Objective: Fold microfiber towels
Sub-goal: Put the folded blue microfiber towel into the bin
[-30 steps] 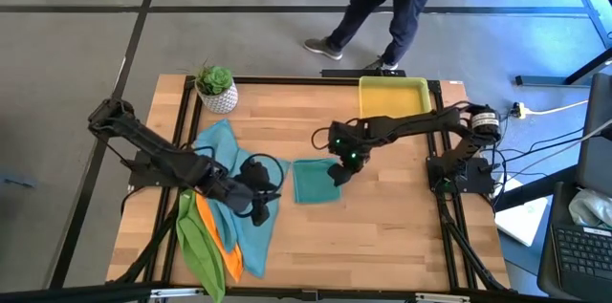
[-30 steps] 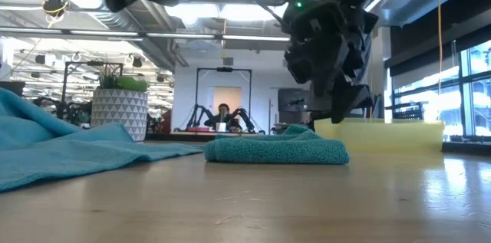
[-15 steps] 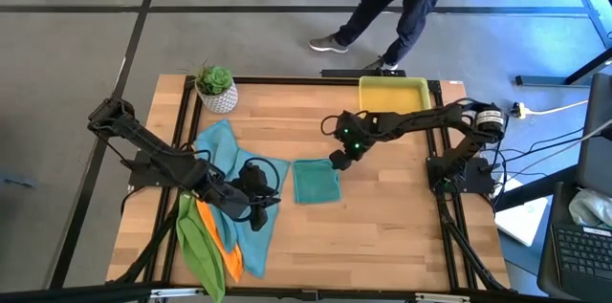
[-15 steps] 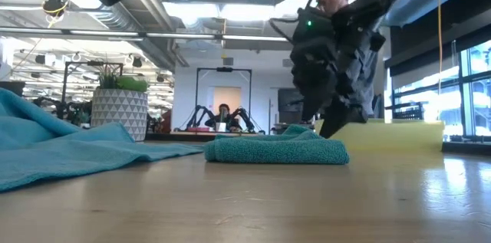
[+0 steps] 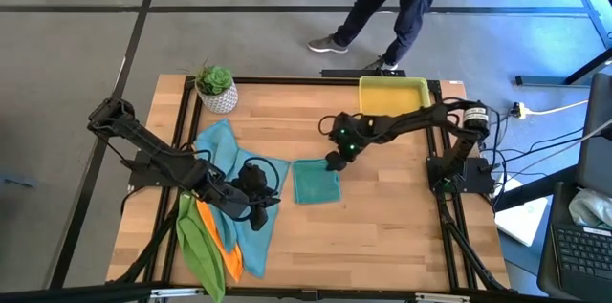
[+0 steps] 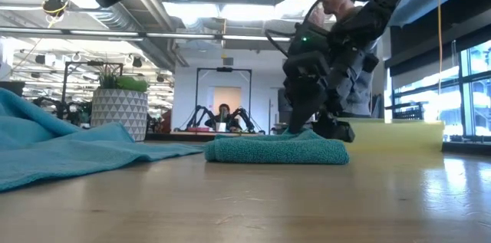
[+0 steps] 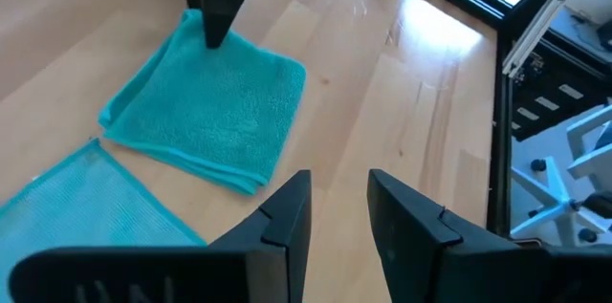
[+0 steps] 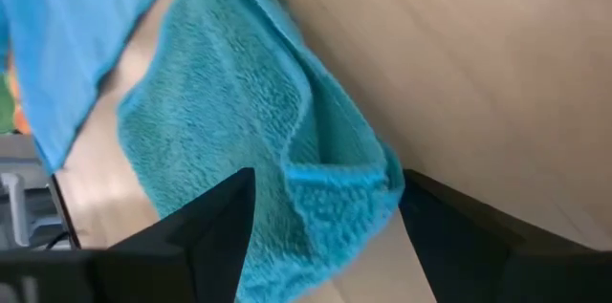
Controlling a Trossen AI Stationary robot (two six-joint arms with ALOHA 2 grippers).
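A folded teal towel (image 5: 316,183) lies flat near the table's middle. My right gripper (image 5: 332,162) is low at the towel's far right corner (image 8: 335,174), open, with one finger on each side of it. My left gripper (image 5: 259,209) hangs open, with nothing between its fingers (image 7: 337,209), above a spread light-blue towel (image 5: 234,164). That towel lies partly over an orange towel (image 5: 220,238) and a lime green one (image 5: 196,241) at the front left. My right gripper comes slanting down from the table's far right side, its open fingers (image 8: 215,222) straddling the folded towel's far right corner (image 7: 206,40). Whether the fingers touch the cloth, I cannot tell. The towel lies flat on the table.
A yellow tray (image 5: 392,95) stands at the far right edge, just behind my right arm. A potted plant (image 5: 216,88) sits at the far left corner. A person (image 5: 392,2) stands beyond the far edge. Bare wood shows in front of the folded towel.
My right gripper has come down from above the folded towel's right side to its far right corner, tipping more steeply downward, and has stayed open. The towel has not moved.
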